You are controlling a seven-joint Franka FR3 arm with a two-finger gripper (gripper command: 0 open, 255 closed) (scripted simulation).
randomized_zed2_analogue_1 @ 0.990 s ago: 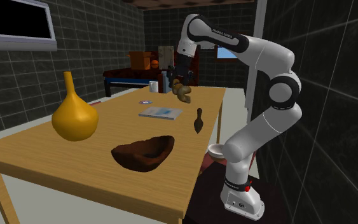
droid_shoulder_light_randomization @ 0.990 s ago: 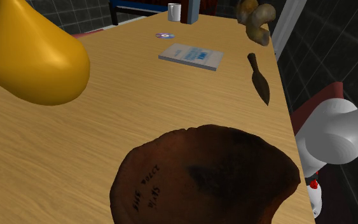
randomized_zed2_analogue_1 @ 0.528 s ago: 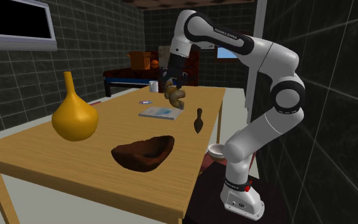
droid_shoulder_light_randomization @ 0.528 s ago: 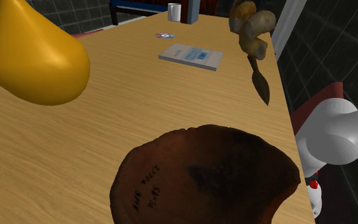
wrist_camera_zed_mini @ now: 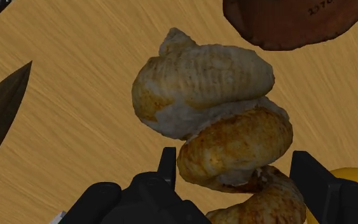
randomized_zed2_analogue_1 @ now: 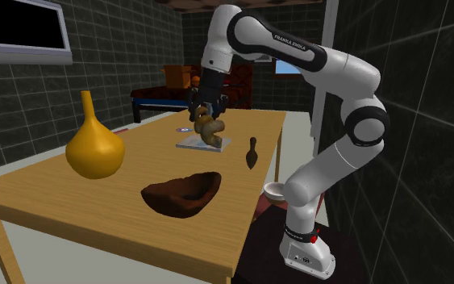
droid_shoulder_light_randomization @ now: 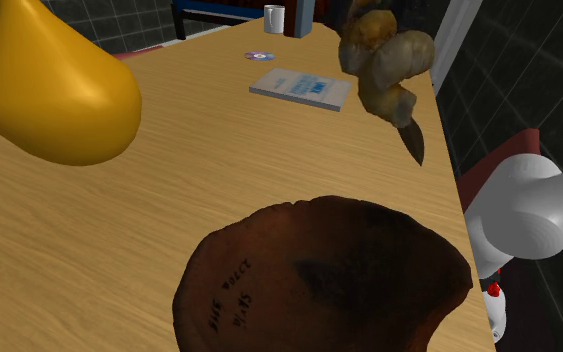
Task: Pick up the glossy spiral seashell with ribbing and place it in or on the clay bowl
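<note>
Currently held: a glossy, ribbed spiral seashell [wrist_camera_zed_mini: 215,121], tan and cream, clasped near its narrower end.
Gripper: the black gripper [randomized_zed2_analogue_1: 206,118] points down at the table. Its two fingers pinch the seashell from either side, and in the wrist view each presses against the lower coils.
Seashell's place: in the air above the wooden table [droid_shoulder_light_randomization: 169,200], touching nothing that lies on it. In the shoulder view it hangs at the far right, just right of the book and over the upper end of the dark pointed tool.
Bowl: a dark brown clay bowl [droid_shoulder_light_randomization: 319,290] with an uneven rim and lettering on its inner wall sits on the near part of the table, well apart from the seashell.
Vase: a yellow gourd-shaped vase [droid_shoulder_light_randomization: 54,85] stands upright at the shoulder view's left.
Book: a pale book [droid_shoulder_light_randomization: 299,87] lies flat on the far part of the table, with a small disc [droid_shoulder_light_randomization: 259,56] and a white mug [droid_shoulder_light_randomization: 274,18] farther off.
Tool: the dark pointed tool [droid_shoulder_light_randomization: 416,140] lies near the table's right edge.
Arm: the white arm [randomized_zed2_analogue_1: 330,73] rises from its stand at the second exterior view's right and arches over the table.
</note>
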